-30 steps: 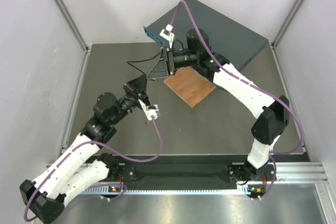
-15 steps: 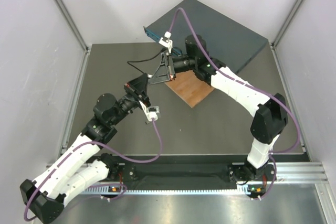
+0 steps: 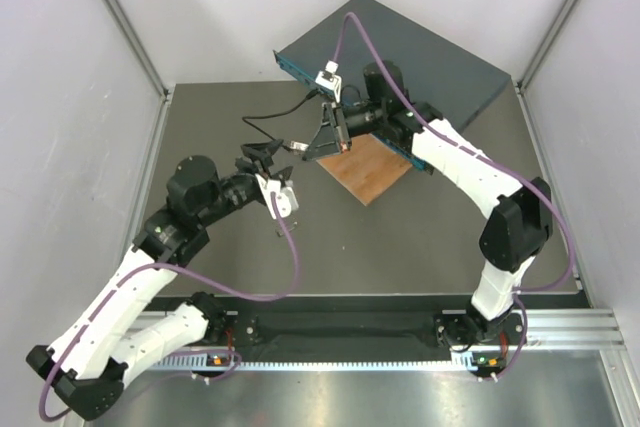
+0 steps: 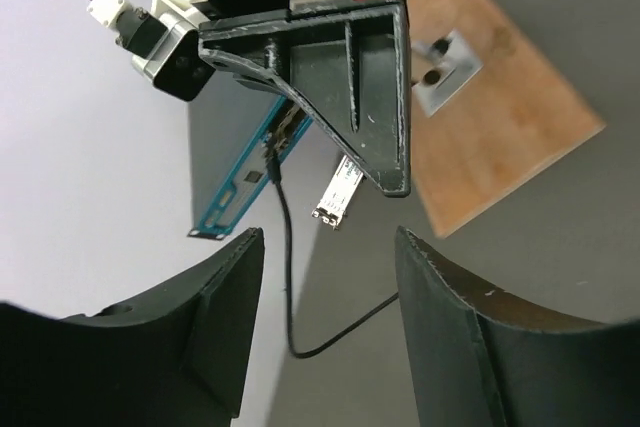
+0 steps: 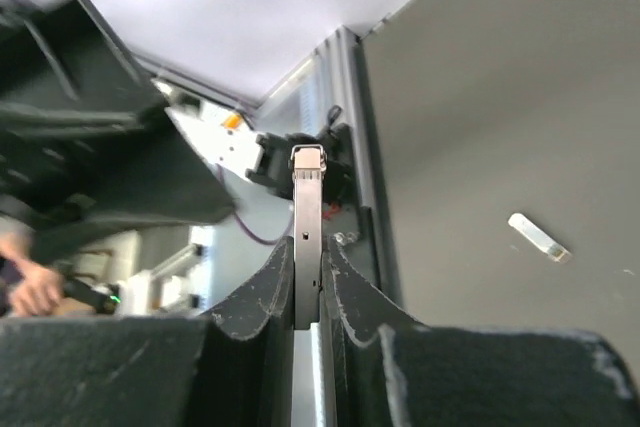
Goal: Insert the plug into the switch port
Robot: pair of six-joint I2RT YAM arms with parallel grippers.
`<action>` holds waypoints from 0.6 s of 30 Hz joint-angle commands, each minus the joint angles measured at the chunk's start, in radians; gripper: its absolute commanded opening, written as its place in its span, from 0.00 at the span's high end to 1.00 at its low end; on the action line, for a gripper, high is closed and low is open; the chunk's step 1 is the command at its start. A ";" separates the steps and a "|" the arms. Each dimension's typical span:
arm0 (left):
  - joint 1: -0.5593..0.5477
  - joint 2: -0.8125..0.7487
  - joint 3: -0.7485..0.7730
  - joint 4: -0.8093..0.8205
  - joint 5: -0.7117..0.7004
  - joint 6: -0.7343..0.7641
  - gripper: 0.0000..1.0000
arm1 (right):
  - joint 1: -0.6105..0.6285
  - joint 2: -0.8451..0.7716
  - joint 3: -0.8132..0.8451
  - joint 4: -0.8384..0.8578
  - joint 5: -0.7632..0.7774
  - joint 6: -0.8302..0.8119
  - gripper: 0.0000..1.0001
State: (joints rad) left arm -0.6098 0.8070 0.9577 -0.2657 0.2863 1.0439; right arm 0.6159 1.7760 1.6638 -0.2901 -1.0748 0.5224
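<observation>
My right gripper [image 5: 307, 252] is shut on a slim grey metal module [image 5: 307, 207], which sticks out past its fingertips; no cable shows on it. From the left wrist, the module [image 4: 338, 190] hangs at the right gripper [image 4: 385, 182] above the table. My left gripper [image 4: 330, 237] stands open and empty just short of it. A thin black cable [image 4: 287, 277] loops on the table. One end reaches the teal port face [image 4: 225, 212] of the switch [image 3: 420, 57]. The other end passes behind my left finger, so the plug is hidden.
A brown wooden board [image 3: 365, 167] lies in front of the switch with a small grey piece [image 4: 447, 69] on it. Another pale loose piece [image 5: 538, 237] lies on the dark table. Grey walls close in both sides.
My right gripper shut on the grey module, then my left gripper let go and opened partway. The right wrist turned and shifted slightly right.
</observation>
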 commanded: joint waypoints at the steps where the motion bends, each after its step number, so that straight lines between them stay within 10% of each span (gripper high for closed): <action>1: -0.002 0.035 0.136 -0.228 0.105 -0.283 0.41 | -0.008 -0.056 0.108 -0.255 -0.023 -0.333 1.00; 9: -0.001 0.179 0.352 -0.530 0.304 -0.392 0.45 | -0.007 -0.052 0.128 -0.478 -0.083 -0.515 1.00; 18: -0.002 0.120 0.237 -0.340 0.094 -0.328 0.46 | 0.015 -0.081 0.037 -0.504 -0.109 -0.558 1.00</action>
State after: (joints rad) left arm -0.6098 0.9588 1.2205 -0.6952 0.4450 0.6884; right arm 0.6132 1.7473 1.7142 -0.7757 -1.1374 0.0174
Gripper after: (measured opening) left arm 0.544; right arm 0.105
